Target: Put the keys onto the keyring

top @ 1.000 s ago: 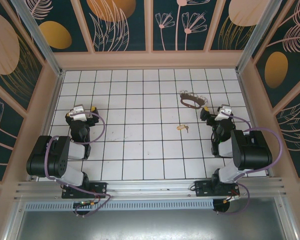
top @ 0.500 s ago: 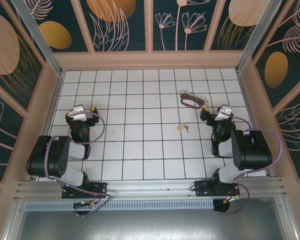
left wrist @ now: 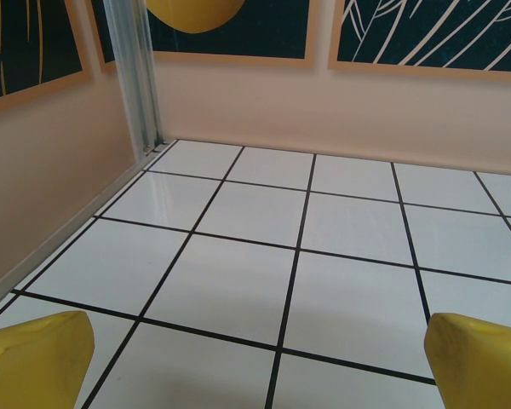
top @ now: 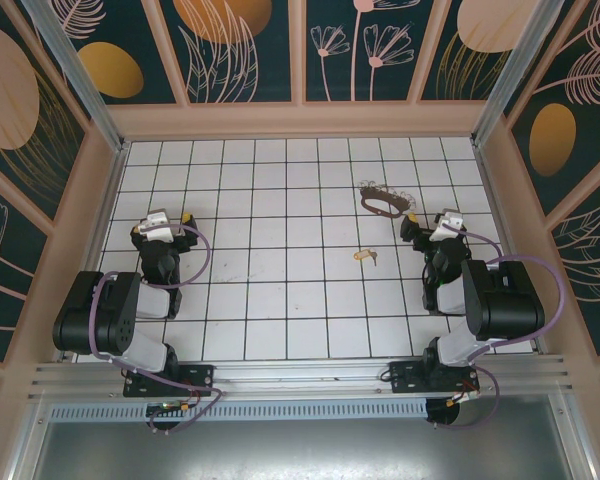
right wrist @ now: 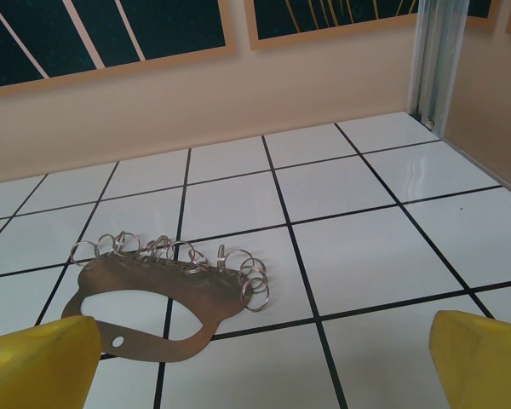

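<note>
**Both arms parked, key and keyring lying apart on the tiles**

The left gripper [top: 166, 220] is sitting low over the left side of the white tiled floor [top: 270, 300], with its arm folded back toward its base. In the left wrist view the left gripper [left wrist: 255, 366] is showing its two yellow fingertips [left wrist: 34, 358] at opposite bottom corners. The jaws are spread wide and holding nothing, and bare tiles are running between them toward the beige wall.

The right gripper [top: 442, 224] is sitting the same way on the right side of the floor. In the right wrist view the right gripper [right wrist: 260, 362] is likewise holding its jaws wide apart and empty.

The keyring [top: 385, 201] is lying flat on the tiles toward the far right of the floor, just beyond the right gripper and slightly to its left. In the right wrist view, the keyring [right wrist: 217, 294] is appearing as a flat brown plate with an oval cutout. A row of silvery rings [right wrist: 166, 247] is lining its far edge. It is touching neither fingertip.

The key [top: 364, 256] is lying on its own near the middle of the floor. It is nearer the arms than the keyring, apart from it and to the left of the right gripper.
</note>
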`<state>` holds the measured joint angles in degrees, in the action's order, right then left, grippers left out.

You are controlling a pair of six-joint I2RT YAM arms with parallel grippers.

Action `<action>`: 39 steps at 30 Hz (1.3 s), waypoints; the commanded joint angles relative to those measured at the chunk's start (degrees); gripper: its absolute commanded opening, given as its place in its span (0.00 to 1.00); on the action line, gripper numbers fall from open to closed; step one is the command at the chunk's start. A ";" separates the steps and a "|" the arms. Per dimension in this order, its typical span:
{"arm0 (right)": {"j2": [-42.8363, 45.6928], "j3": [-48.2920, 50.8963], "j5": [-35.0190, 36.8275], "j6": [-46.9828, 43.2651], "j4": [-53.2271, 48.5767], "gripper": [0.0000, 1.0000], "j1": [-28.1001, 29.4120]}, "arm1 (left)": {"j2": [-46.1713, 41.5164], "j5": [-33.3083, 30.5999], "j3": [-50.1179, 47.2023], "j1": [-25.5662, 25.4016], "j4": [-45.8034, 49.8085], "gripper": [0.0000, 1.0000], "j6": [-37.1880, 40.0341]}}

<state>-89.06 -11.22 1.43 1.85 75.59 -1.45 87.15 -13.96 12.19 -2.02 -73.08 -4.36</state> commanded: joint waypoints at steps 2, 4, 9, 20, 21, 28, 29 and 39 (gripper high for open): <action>-0.37 -0.99 -0.29 -0.53 0.61 0.99 -0.23 | -0.04 -0.28 0.74 0.27 -1.02 0.99 -0.87; -0.38 -1.00 -0.29 -0.53 0.60 0.99 -0.17 | -0.03 -0.28 0.73 0.26 -1.10 0.99 -0.88; -0.33 -0.74 0.38 -0.31 1.03 0.99 -0.07 | -0.09 -0.28 0.72 0.28 -1.22 0.99 -0.93; -0.42 -0.94 0.69 -0.35 0.83 0.99 0.01 | -0.01 -0.14 0.90 0.26 -0.86 0.99 -0.91; -0.35 -0.93 0.74 -0.34 0.85 0.99 -0.04 | -0.05 -0.19 0.92 0.26 -0.84 0.99 -0.91; -0.42 -0.84 0.75 -0.33 0.87 0.99 0.01 | -0.05 -0.19 0.81 0.26 -1.01 0.99 -0.96; -0.42 -0.86 0.68 -0.28 0.87 0.99 -0.03 | -0.01 -0.19 0.82 0.26 -1.01 0.99 -0.91; 1.88 -2.48 1.30 -0.65 -3.74 0.99 0.38 | -1.44 0.80 1.58 0.26 1.25 0.99 -0.48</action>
<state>-88.86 -11.49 1.91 1.83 74.65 -1.43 87.11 -13.93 12.21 -2.02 -72.93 -4.36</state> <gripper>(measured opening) 0.989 0.988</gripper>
